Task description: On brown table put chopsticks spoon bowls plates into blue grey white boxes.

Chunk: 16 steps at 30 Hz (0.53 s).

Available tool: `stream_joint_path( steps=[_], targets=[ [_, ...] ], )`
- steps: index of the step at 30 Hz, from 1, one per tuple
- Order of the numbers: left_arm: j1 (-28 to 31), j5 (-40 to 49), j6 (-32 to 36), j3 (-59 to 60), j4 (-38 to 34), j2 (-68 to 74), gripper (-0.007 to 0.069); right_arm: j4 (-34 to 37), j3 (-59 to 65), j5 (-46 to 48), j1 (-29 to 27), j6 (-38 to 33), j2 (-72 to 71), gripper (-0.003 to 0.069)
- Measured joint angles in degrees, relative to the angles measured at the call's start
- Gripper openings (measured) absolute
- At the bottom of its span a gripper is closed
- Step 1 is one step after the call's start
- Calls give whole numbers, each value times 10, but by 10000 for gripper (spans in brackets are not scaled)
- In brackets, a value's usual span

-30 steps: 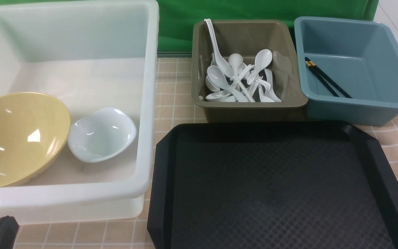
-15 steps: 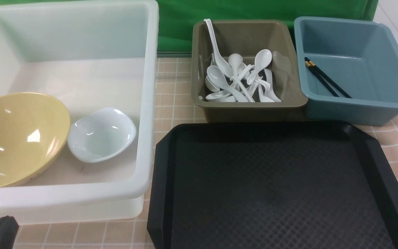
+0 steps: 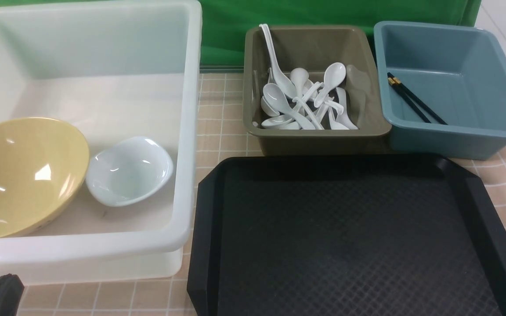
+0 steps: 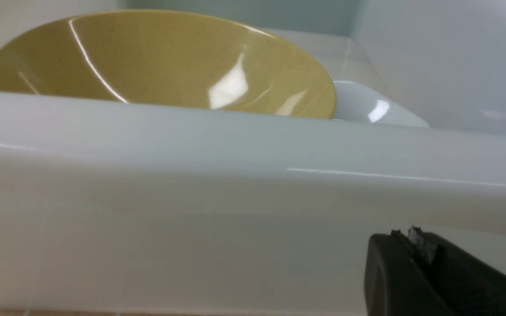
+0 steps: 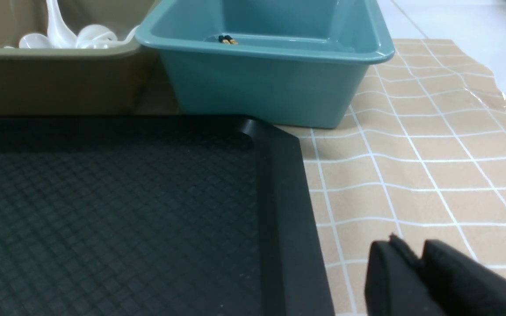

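Left tool (image 4: 415,245) sits low against the outside of the near wall of the white box (image 3: 182,131), fingers pressed together, nothing between them. Right tool (image 5: 413,259) hangs well above the tabletop (image 5: 433,166), beside the right rim of the black tray (image 3: 345,237); its fingertips look nearly touching and carry nothing, though whether a slit remains between them cannot be told.

Contents check:
- White box: yellow bowl (image 3: 20,171) tilted, leaning toward the left wall; small white bowl (image 3: 128,171) just beside it, rims touching or close to it.
- Grey box (image 3: 316,134): heap of white spoons (image 3: 301,103), one handle propped up against the far-left corner.
- Blue box (image 3: 455,136): chopsticks (image 3: 415,103) lying together on the floor by the left wall, gold bands toward the back.
- Black tray: bare textured surface, no items on it.
- No plates visible anywhere. No loose tableware visible on the tabletop in any view.

Judgement: sorting appears finished, or as near as these views allow. Both arms look parked at the near edge, clear of the boxes; step in hand reads as the rest position after the last drop.

Next move, if any: only confirm nothing lies outside camera coverage, e.g. behind the white box or off the near edge. If something turns up there, the nearer arm would need its fingers spread before approach, as both are currently drawn in.
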Motion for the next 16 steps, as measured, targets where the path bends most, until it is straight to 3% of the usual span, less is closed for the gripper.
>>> stream_joint_path(
  steps=[16],
  targets=[
    [0, 0, 0, 0, 0, 0, 1, 0, 0, 0, 0, 0, 0, 153]
  ],
)
